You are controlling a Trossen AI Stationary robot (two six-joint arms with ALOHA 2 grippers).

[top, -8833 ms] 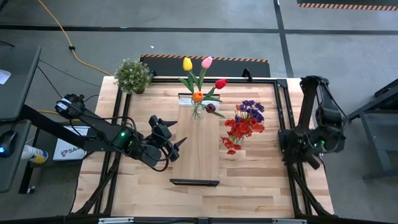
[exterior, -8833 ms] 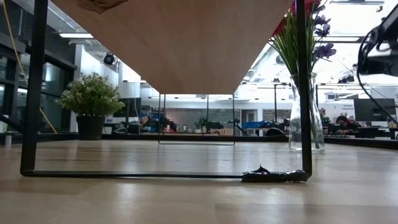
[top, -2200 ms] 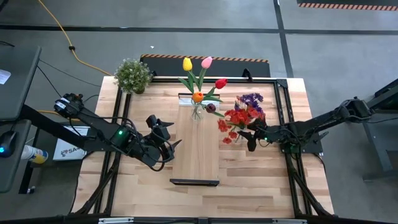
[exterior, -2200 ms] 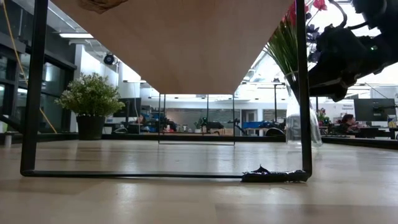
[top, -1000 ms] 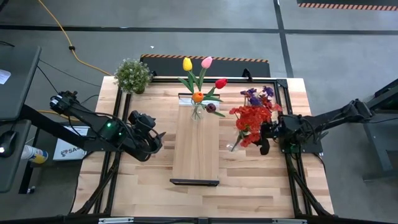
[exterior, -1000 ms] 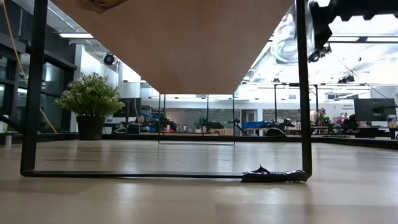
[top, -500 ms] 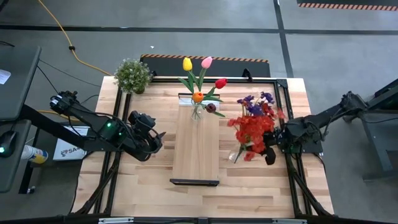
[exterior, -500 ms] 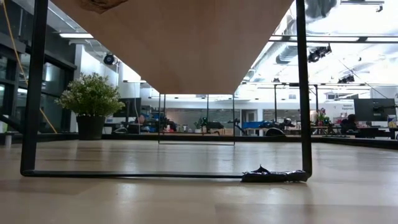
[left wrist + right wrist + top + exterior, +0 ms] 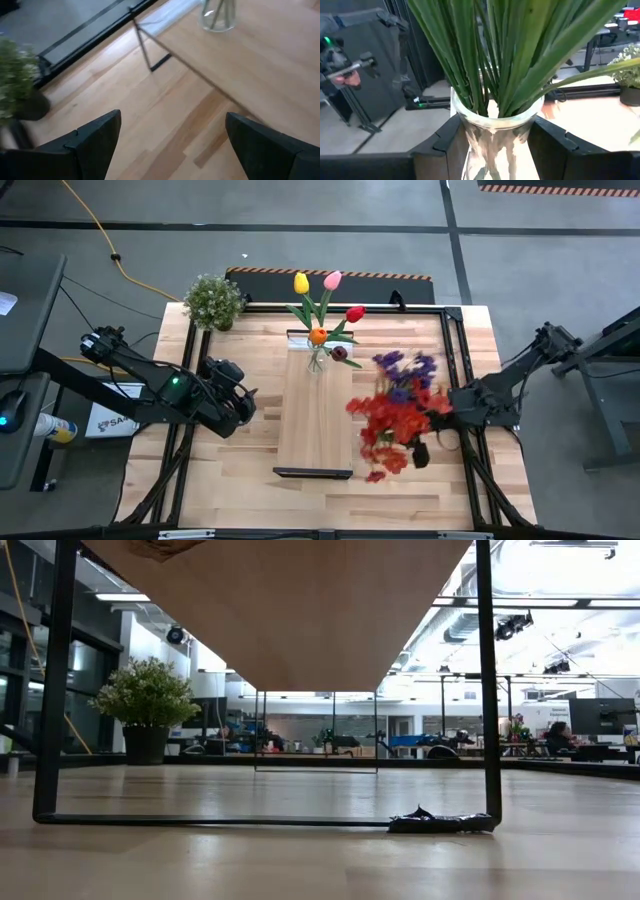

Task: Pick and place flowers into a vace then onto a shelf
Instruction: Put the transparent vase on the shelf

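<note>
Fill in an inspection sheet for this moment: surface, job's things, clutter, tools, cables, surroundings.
Surface: planked wooden tabletop, dark frame rails along its sides.
Job's things: shelf stands raised on the table; tulip vase sits at its far end. Red and purple flowers in a glass vase are held lifted beside the shelf.
Clutter: potted plant at the table's far left corner.
Tools: right tool shut on the glass vase; left tool open, empty, left of the shelf.
Cables: yellow cable on the floor.
Surroundings: grey floor; desk with a mouse at left.
</note>
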